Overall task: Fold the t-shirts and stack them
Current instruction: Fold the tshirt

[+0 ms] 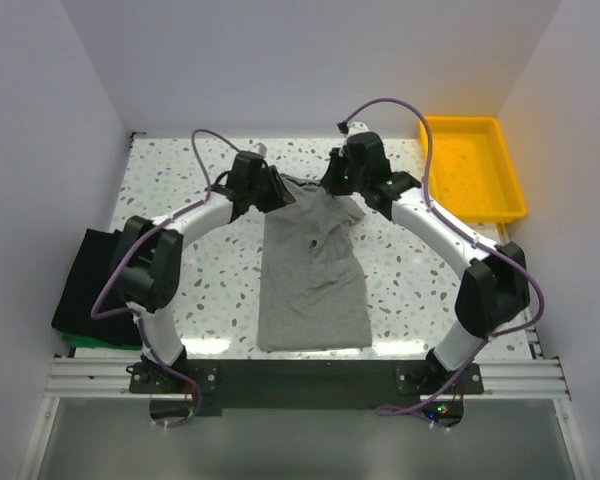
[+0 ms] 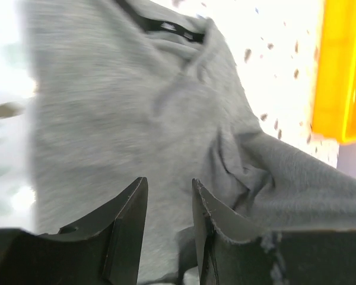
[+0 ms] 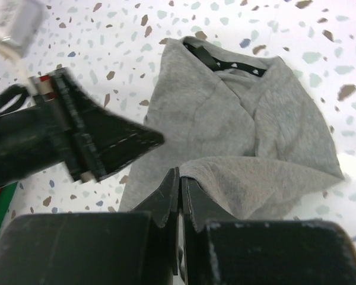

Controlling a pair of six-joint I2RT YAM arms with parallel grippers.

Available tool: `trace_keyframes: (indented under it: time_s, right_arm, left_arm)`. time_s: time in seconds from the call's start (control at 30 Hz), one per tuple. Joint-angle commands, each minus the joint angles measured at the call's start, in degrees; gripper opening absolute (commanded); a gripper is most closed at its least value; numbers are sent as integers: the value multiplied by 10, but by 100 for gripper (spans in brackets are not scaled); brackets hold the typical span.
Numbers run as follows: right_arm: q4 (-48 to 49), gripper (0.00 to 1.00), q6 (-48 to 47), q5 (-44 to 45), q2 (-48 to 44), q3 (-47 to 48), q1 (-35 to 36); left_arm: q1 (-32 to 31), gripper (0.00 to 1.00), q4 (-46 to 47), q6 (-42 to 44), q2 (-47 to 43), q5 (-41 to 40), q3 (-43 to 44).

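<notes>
Fingers [image 3: 194,205] of the right gripper [image 3: 179,178] are pressed together, pinching a fold of the grey t-shirt [image 1: 312,275] at its far right corner. Fingers [image 2: 127,219] of the left gripper [image 2: 169,181] are narrowly apart with nothing clearly between them. The shirt lies mid-table [image 1: 410,270], collar far, hem toward the arm bases, top rumpled. The black t-shirt [image 1: 95,275] is folded on the green t-shirt [image 1: 80,342] at the left edge. The yellow tray [image 1: 477,217] is at the far right

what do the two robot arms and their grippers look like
Both the left arm and right arm have glossy white tube links between bulky black joint housings, each trailed by a looping purple cable. The left gripper and right gripper are matte black, with wedge-shaped tapering fingers.
</notes>
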Motion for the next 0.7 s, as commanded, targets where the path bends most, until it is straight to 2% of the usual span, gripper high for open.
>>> trace_keyframes:
  time_s: [0.0,0.23,0.27,0.5,0.53,0.67]
  right_arm:
    - [26,1,-20,-28,64,66,18]
    - [-1,2,-20,-15,199,161,66]
    - [-3,5,-20,-15,209,174,69]
    - [-41,48,-41,-30,278,242,81]
    - [-48,60,-47,-26,279,252,81]
    - [-80,66,-45,11,231,243,63]
  left_arm:
    - [33,41,-18,-42,-88,-70,-63]
    - [42,41,-38,-36,-166,-87,-131]
    - [41,41,-39,-35,-178,-88,-136]
    - [17,41,-43,-14,-204,-59,-155]
    - [11,41,-43,-11,-202,-61,-152]
    - [-26,41,-43,3,-192,-61,-140]
